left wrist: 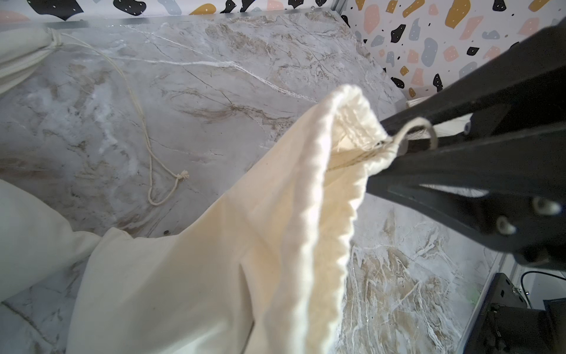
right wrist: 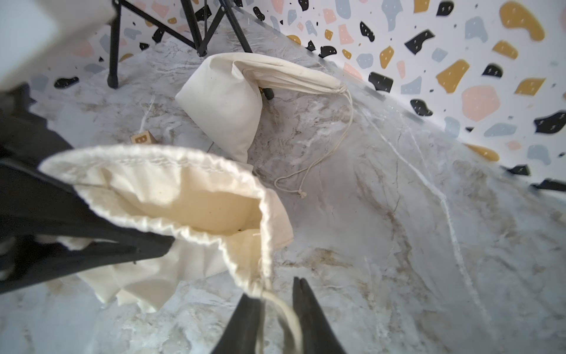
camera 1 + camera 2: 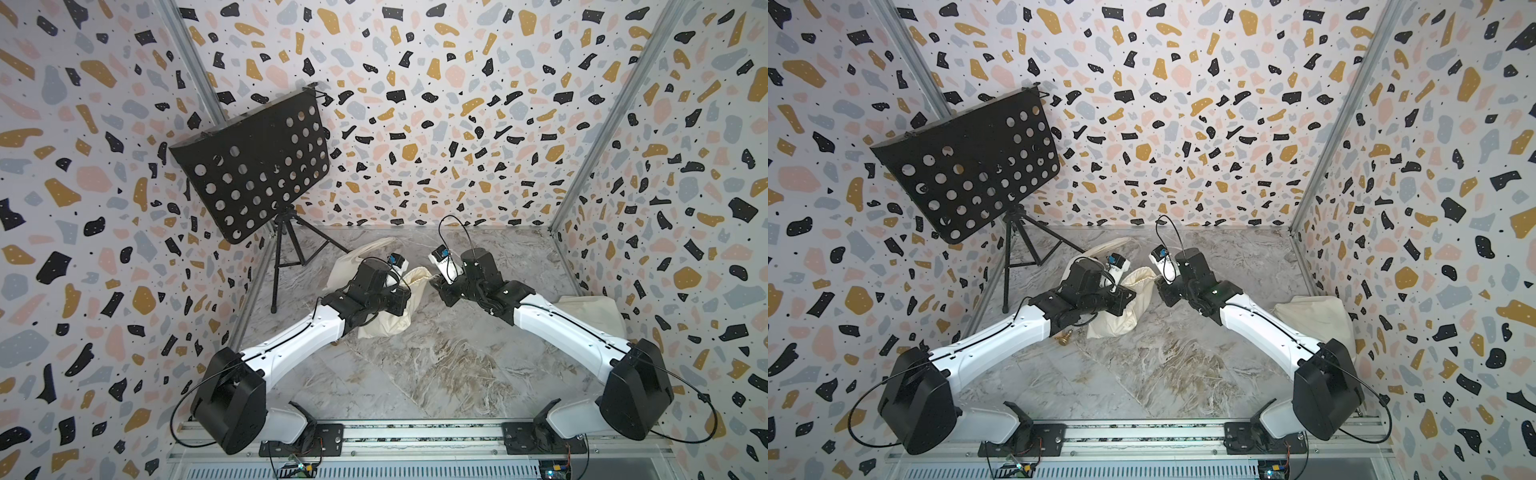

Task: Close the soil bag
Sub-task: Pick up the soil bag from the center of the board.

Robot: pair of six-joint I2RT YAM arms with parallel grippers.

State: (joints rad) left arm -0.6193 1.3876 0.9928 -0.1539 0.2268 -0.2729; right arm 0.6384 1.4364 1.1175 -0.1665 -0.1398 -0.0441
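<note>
The soil bag (image 3: 415, 280) (image 3: 1138, 278), a cream cloth drawstring sack, stands in the middle of the marble floor with its gathered mouth (image 2: 183, 196) gaping. My left gripper (image 3: 405, 286) (image 3: 1126, 291) is shut on the rim's left side. Its black fingers (image 2: 101, 220) show in the right wrist view, clamped over the hem, while cloth (image 1: 275, 230) fills the left wrist view. My right gripper (image 2: 275, 289) (image 3: 436, 282) (image 3: 1158, 283) (image 1: 378, 150) is at the rim's right side, closing on the drawstring loop (image 2: 284, 309) (image 1: 410, 128) that leaves the hem.
A second cream bag (image 2: 226, 101) (image 3: 365, 249), tied shut, lies behind with its cord (image 2: 330, 153) trailing on the floor. Another cream bag (image 3: 590, 311) rests by the right wall. A black music stand (image 3: 257, 166) stands at the back left. Near the bags lie a wooden block (image 2: 142, 138) and a brass piece (image 3: 1064, 337).
</note>
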